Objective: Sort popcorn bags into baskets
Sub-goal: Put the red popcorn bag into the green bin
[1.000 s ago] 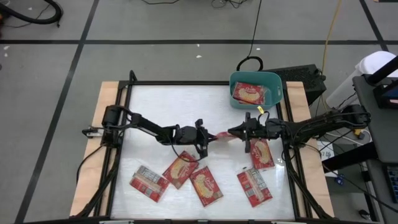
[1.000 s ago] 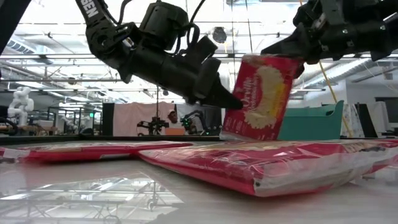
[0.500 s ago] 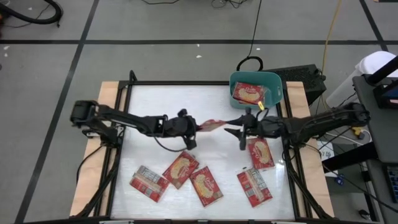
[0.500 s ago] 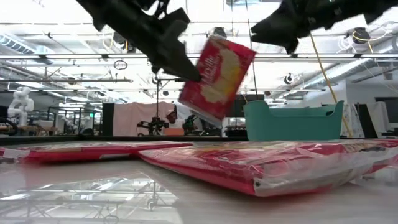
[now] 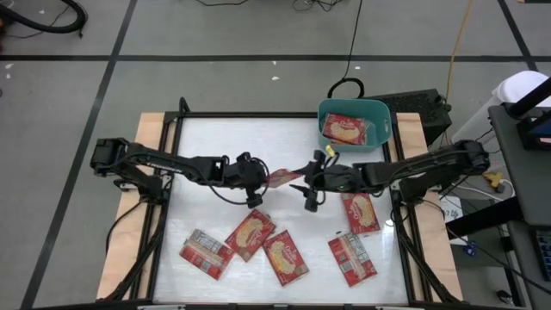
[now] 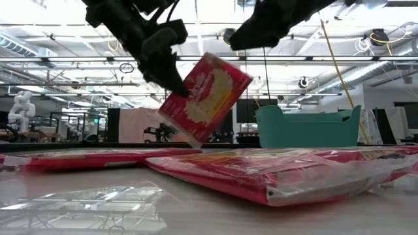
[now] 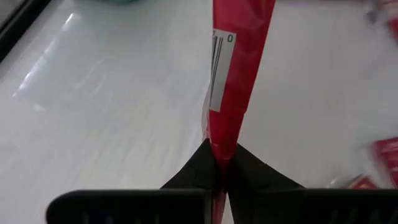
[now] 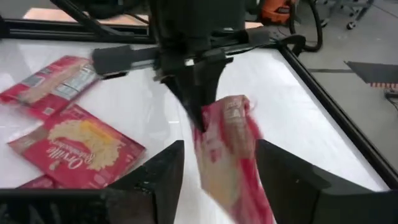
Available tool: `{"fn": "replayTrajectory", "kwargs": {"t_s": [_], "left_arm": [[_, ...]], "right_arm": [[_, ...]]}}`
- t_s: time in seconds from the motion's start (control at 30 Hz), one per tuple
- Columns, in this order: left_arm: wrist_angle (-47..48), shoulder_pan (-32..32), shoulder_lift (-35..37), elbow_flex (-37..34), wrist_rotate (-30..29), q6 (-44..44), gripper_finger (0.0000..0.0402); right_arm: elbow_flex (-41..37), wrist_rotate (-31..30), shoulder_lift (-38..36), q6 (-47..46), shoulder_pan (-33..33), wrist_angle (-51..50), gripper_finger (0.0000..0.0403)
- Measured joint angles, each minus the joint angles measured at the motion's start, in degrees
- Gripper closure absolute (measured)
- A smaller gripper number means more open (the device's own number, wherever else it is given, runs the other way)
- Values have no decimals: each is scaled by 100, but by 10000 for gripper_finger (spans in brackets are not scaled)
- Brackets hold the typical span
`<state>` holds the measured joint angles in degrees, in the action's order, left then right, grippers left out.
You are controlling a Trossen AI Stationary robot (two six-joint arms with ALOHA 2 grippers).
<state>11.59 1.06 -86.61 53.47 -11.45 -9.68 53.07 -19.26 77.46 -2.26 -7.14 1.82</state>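
White tabletop [image 5: 215, 146] carries five popcorn bags [image 5: 250, 234] along its near edge, and a teal basket [image 5: 381, 114] at the far right corner holds another. Above the middle, the left gripper [image 5: 261, 182] is clamped on a lifted bag [image 6: 204, 98]. The right gripper [image 5: 308, 182] faces it, fingers apart around the bag's free end without gripping it.

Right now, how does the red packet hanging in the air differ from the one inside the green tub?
The hanging packet is pinched by the left gripper, tilted on edge above the table; the tub's packet lies flat, untouched, inside the teal tub. Both are red popcorn packets with a yellow picture.
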Motion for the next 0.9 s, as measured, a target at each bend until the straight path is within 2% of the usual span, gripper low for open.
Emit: {"fn": "replayTrajectory", "kwargs": {"t_s": [0.33, 0.5, 0.6, 0.83, 0.9], "left_arm": [[35, 33, -168, -4, 52, 167, 381], [-76, 52, -162, 0, 60, 241, 381], [-138, 50, -164, 0, 64, 361, 381], [-276, 56, -164, 0, 33, 551, 379], [-302, 95, -164, -2, -1, 639, 370]], "right_arm": [[388, 348, 800, 125, 461, 47, 200], [398, 1047, 1008, -11, 684, 17, 217], [398, 1206, 1046, -24, 719, -2, 248], [398, 1224, 1013, 171, 712, -77, 371], [398, 1274, 1011, 195, 715, -100, 391]]}}
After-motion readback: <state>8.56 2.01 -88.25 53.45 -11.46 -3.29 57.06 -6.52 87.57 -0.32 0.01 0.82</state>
